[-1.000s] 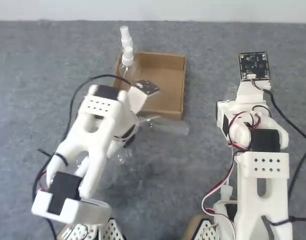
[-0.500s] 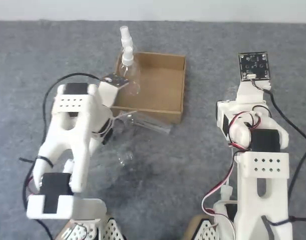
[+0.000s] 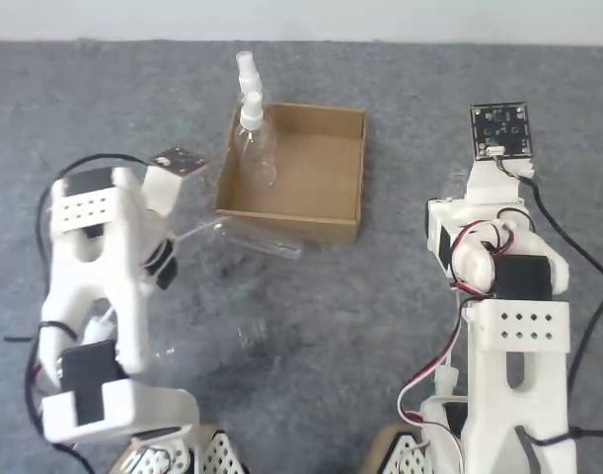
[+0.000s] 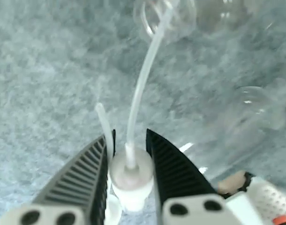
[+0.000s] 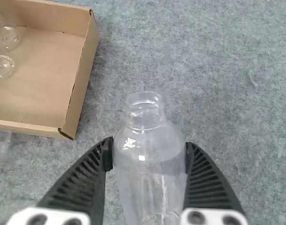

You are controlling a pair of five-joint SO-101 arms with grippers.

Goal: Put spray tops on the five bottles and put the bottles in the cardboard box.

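Grey felt-like table cover (image 3: 400,89) lies under everything. White left arm (image 3: 94,286) is at the near left and white right arm (image 3: 503,306) at the near right, well apart. Shallow brown cardboard box (image 3: 326,225) sits at the far middle, between them. A clear plastic bottle with a white spray top (image 3: 254,143) stands upright at the box's far-left corner.

Right gripper (image 5: 149,144) — jaws closed around the shoulder of a clear topless plastic bottle (image 5: 145,129). Its open neck points away from the wrist, near the box's corner but apart from it.

A clear bottle lying on its side (image 3: 266,240) is just in front of the box's near wall. Another clear bottle (image 3: 250,336) lies nearer the arms, hard to make out.

Left gripper (image 4: 128,136) — clamped on a loose white spray top (image 4: 130,174). Its pale dip tube (image 4: 145,70) reaches up to a round clear bottle mouth (image 4: 157,18), possibly just inside the rim. A second thin tube (image 4: 104,123) shows beside one jaw.
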